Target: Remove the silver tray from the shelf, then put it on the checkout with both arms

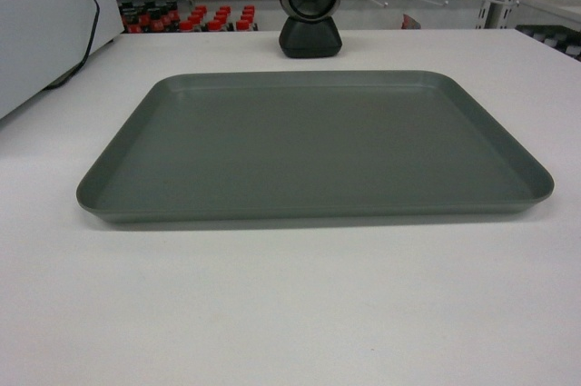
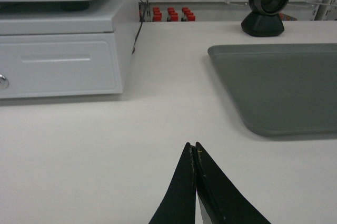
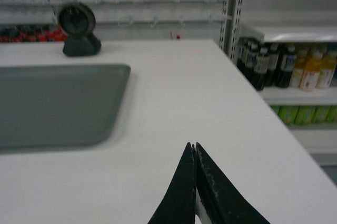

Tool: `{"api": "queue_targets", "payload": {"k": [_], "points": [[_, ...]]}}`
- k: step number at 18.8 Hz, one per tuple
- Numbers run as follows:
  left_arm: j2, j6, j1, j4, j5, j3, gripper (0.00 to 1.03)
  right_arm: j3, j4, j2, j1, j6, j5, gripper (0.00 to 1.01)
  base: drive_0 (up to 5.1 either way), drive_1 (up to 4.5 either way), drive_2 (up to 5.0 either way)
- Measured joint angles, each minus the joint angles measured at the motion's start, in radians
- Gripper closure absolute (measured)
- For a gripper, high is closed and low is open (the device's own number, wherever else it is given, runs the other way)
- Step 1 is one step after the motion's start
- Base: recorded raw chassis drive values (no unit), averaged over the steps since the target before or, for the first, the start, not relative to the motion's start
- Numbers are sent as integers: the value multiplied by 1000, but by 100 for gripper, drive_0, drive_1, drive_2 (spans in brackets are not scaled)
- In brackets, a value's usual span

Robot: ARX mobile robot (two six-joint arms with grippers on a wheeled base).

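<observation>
The silver tray lies flat and empty on the white checkout, in the middle of the head view. Neither arm shows in the head view. In the left wrist view my left gripper is shut, empty, hovering over bare counter to the left of and nearer than the silver tray. In the right wrist view my right gripper is shut and empty too, to the right of and nearer than the silver tray. The shelf stands beyond the counter's right edge.
A black round scanner stands just behind the tray. A white cash drawer unit with a black cable sits at the left. Bottles fill the shelf at the right. Red-capped bottles line the back.
</observation>
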Motion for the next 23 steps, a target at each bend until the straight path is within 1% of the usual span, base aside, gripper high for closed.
{"api": "queue_targets", "payload": {"k": [1, 2, 6, 7, 8, 10, 12, 14, 18, 19, 20, 21, 23], "points": [[-53, 0, 0, 2, -2, 0, 101, 3, 18, -6, 0, 0, 1, 99, 0, 0, 0], [-51, 1, 0, -4, -5, 5, 101, 0, -5, -6, 0, -1, 0, 99, 0, 0, 0], [-51, 1, 0, -9, -2, 0, 101, 0, 1, -7, 0, 0, 0, 99, 0, 0, 0], [-51, 1, 0, -8, -2, 0, 98, 0, 1, -7, 0, -1, 0, 99, 0, 0, 0], [-51, 1, 0, -8, -2, 0, 89, 0, 1, -7, 0, -1, 0, 92, 0, 0, 0], [-51, 1, 0, -8, -2, 0, 71, 0, 1, -7, 0, -1, 0, 74, 0, 0, 0], [-51, 1, 0, -8, -2, 0, 49, 0, 1, -7, 0, -1, 0, 52, 0, 0, 0], [-51, 1, 0, -8, -2, 0, 31, 0, 1, -7, 0, -1, 0, 34, 0, 0, 0], [-51, 2, 0, -8, -2, 0, 3, 0, 1, -7, 0, -1, 0, 5, 0, 0, 0], [-51, 3, 0, -8, -2, 0, 4, 0, 1, -7, 0, 0, 0, 1, 0, 0, 0], [-51, 3, 0, -8, -2, 0, 6, 0, 1, -7, 0, 0, 0, 3, 0, 0, 0], [-51, 3, 0, -8, -2, 0, 5, 0, 1, -7, 0, -1, 0, 4, 0, 0, 0], [-51, 3, 0, -8, -2, 0, 5, 0, 1, -7, 0, 0, 0, 3, 0, 0, 0]]}}
